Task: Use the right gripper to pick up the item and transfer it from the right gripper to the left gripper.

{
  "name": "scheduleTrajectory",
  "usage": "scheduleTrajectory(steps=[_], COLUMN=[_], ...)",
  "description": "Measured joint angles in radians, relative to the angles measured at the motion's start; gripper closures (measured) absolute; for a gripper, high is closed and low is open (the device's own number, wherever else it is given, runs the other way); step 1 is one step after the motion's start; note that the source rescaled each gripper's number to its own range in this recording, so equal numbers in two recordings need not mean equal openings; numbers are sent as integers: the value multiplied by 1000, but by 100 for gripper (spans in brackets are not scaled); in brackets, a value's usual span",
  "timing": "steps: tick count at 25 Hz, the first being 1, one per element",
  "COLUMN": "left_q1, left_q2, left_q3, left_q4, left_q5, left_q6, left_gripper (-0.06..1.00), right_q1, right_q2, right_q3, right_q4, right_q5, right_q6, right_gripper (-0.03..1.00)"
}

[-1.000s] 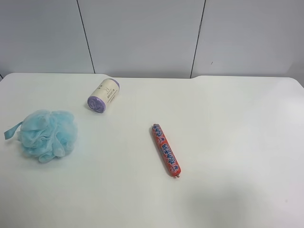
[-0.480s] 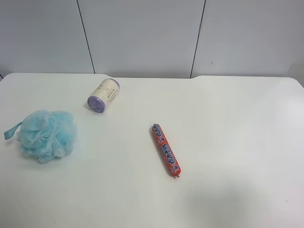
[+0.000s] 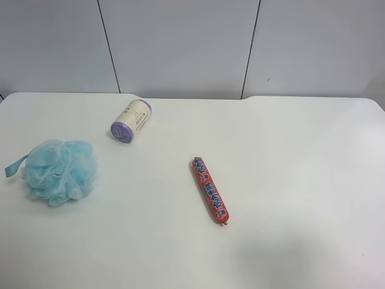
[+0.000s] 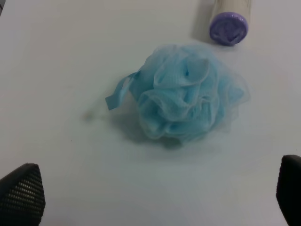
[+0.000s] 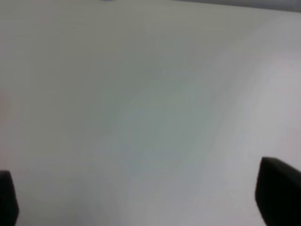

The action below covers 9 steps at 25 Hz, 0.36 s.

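The light blue mesh bath pouf (image 3: 60,171) lies on the white table (image 3: 289,180) at the exterior high view's left, its blue cord loop (image 3: 15,165) pointing outward. No arm shows in the exterior high view. In the left wrist view the pouf (image 4: 186,106) lies ahead of my left gripper (image 4: 155,197), whose black fingertips (image 4: 21,195) stand wide apart, open and empty. My right gripper (image 5: 143,200) is open too, its dark fingertips (image 5: 280,195) at the frame's corners over bare blurred table. The pouf is out of the right wrist view.
A white roll with a purple cap (image 3: 131,121) lies beyond the pouf, also in the left wrist view (image 4: 229,21). A red sausage stick (image 3: 210,189) lies near the table's middle. A grey panelled wall (image 3: 180,42) stands behind the table.
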Motion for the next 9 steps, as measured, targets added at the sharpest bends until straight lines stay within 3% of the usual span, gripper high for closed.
scheduleTrajectory(steps=[9], left_q1=[0], left_q2=[0], left_q3=[0], left_q4=[0], left_q5=[-1], left_q6=[0], left_gripper=[-6], right_q1=[0], right_q2=[0], right_q3=[0], right_q4=[0], right_q5=[0], right_q6=[0], right_gripper=[-3])
